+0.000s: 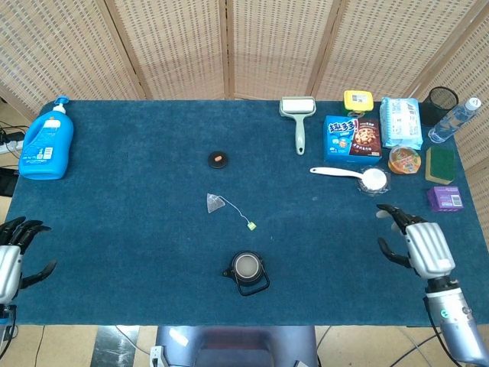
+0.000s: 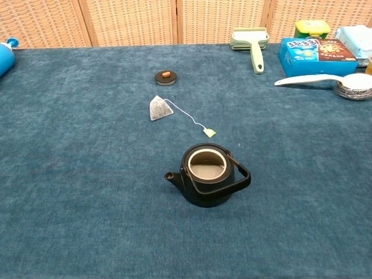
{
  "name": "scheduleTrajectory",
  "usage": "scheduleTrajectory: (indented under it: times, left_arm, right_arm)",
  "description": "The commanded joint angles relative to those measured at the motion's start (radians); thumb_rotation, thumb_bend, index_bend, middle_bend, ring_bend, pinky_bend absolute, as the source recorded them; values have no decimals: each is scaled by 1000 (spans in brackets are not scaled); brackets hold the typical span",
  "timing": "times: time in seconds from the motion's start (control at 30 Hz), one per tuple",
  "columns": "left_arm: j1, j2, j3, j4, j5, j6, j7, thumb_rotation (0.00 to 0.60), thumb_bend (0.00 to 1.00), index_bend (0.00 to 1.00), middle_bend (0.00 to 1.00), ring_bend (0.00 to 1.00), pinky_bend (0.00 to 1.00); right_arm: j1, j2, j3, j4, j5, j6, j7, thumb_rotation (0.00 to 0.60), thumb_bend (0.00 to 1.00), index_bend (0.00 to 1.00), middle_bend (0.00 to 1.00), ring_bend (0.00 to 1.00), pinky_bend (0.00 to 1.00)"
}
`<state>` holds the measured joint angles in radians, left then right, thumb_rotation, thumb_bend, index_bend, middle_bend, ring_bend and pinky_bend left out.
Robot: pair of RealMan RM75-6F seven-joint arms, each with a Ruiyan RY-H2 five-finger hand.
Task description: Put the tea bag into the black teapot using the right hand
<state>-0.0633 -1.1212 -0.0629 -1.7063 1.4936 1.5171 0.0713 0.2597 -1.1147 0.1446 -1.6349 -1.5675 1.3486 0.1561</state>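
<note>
The right hand [image 1: 416, 246] hovers over the table's right edge, fingers spread, holding nothing; the left hand [image 1: 11, 256] is likewise empty and splayed at the left edge; the tea bag [image 2: 159, 108] lies mid-table — string trailing toward the lidless black teapot [image 2: 207, 175] — well apart from both hands.

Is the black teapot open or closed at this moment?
Open. The black teapot has no lid on it, and its round mouth shows the pale inside. A small dark lid lies apart on the table.
</note>
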Motion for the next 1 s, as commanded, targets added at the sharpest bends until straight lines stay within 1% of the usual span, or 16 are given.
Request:
scheduleTrajectory:
  times: [0.03,0.1,0.13,0.2,0.3,0.33,0.43,0.47,0.6,0.73,0.87,1.0]
  left_arm:
    - [-14,-5,-7,4,-11,-20,7,600,257,300,234,121,112]
    - [-26,-8,-12,9,-19,-36,13,600,257,300,234,121,111]
    - [-32,-8,-15,11,-22,-44,16,600,258,300,234,121,111]
    - [-45,-10,-23,13,-28,-57,23,600,258,300,234,121,112]
    - [-65,-10,-33,19,-38,-79,33,600,257,300,234,121,111]
    - [-71,-10,-36,21,-41,-85,36,600,257,300,234,121,111]
    - [-83,-10,-41,25,-48,-98,40,600,258,300,234,121,112]
    - [-89,-9,-45,28,-51,-105,43,600,258,299,234,121,112]
    - [-105,-5,-52,31,-54,-115,46,600,258,300,234,121,112]
    - [-113,0,-56,32,-54,-117,46,600,257,299,234,121,111]
    - [-116,4,-56,33,-55,-118,42,600,257,299,234,121,112]
    - [-115,14,-54,30,-57,-113,38,600,257,300,234,121,111]
  right_arm:
    - [64,23,25,14,-22,-60,59,600,215,208,468,681,708]
    - [108,32,36,16,-29,-105,100,600,153,221,538,781,834]
    - [131,36,43,18,-30,-129,115,600,143,227,564,816,875]
    - [176,45,54,20,-28,-180,129,600,131,253,666,921,970]
    - [245,48,71,13,-13,-264,148,600,131,308,802,998,1000]
    - [267,51,74,9,-8,-296,156,600,132,325,837,1000,1000]
    - [323,58,79,0,5,-375,164,600,139,354,900,1000,1000]
    - [358,54,83,-2,13,-421,166,600,149,366,920,1000,1000]
    - [436,36,91,-8,47,-525,160,600,223,394,968,1000,1000]
    - [485,11,92,-8,79,-587,139,600,242,405,985,1000,1000]
    - [528,-30,93,7,109,-630,100,600,286,411,986,1000,1000]
    - [582,-96,94,35,145,-669,17,600,289,413,986,1000,1000]
